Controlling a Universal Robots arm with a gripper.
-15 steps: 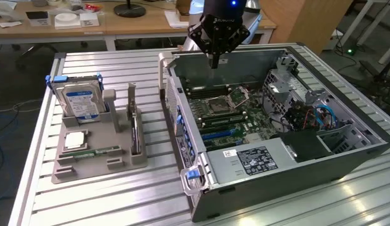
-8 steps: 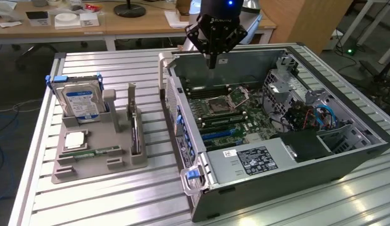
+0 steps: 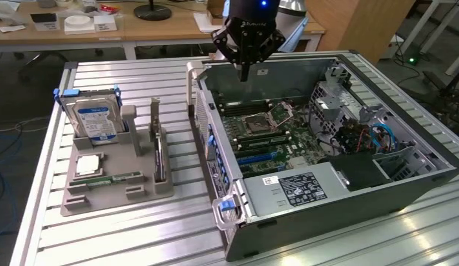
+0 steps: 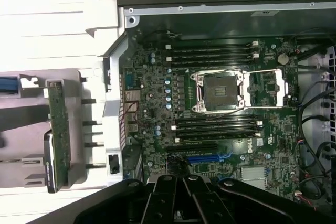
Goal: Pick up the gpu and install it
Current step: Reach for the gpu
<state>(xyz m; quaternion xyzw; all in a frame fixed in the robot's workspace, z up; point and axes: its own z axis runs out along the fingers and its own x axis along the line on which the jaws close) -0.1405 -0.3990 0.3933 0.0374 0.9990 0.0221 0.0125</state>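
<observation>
Hanging over the inside of the open computer case (image 3: 362,194), pincer (image 3: 244,75) pressed together, pinching nothing. Off to the exterior view's left, beyond the case's side wall: the graphics card (image 3: 158,158), standing on its long edge in a grey rack (image 3: 111,202) on the slatted surface (image 3: 126,238). Long axis roughly parallel to that wall, far to near. Rack posts by its far end, hard drive (image 3: 96,119) near on the outer side. Top edge bare, open room above; narrow strip of surface between rack and case.

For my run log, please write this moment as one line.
gripper: shut, empty, above open computer case | gpu: upright in gray holder, untouched
</observation>
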